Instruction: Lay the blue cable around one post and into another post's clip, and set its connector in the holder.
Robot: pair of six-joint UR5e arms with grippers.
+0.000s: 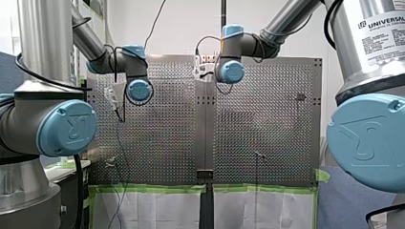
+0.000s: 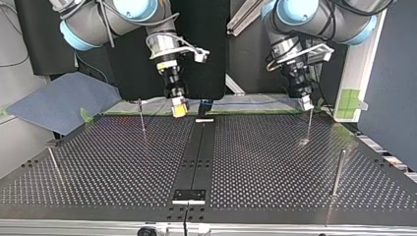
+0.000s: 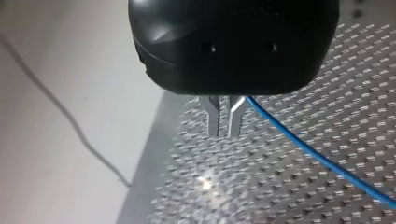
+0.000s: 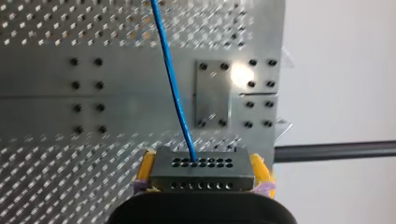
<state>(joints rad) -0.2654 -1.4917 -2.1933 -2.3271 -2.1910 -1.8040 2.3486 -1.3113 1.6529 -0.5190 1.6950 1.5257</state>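
In the right wrist view my right gripper [image 4: 201, 163] is shut on a black connector block [image 4: 201, 176], which sits between its yellow pads [image 4: 146, 168]. The blue cable [image 4: 173, 84] leaves the block and runs ahead over the perforated plate. My left gripper [image 3: 223, 134] has its metal fingers [image 3: 213, 119] almost together, and the blue cable [image 3: 317, 156] comes out beside them and trails away over the plate. In the top view my right gripper [image 2: 179, 110] hangs at the far middle and my left gripper [image 2: 306, 103] at the far right, over a thin post [image 2: 309, 123]. The cable [image 2: 255, 102] stretches between them.
More thin posts stand at the top view's far left [image 2: 141, 115], near right [image 2: 338, 172] and near left [image 2: 53, 162]. A black strip [image 2: 196, 157] runs down the table's middle to a small black plate [image 2: 189, 195]. Green tape [image 1: 153, 189] edges the table in the front view.
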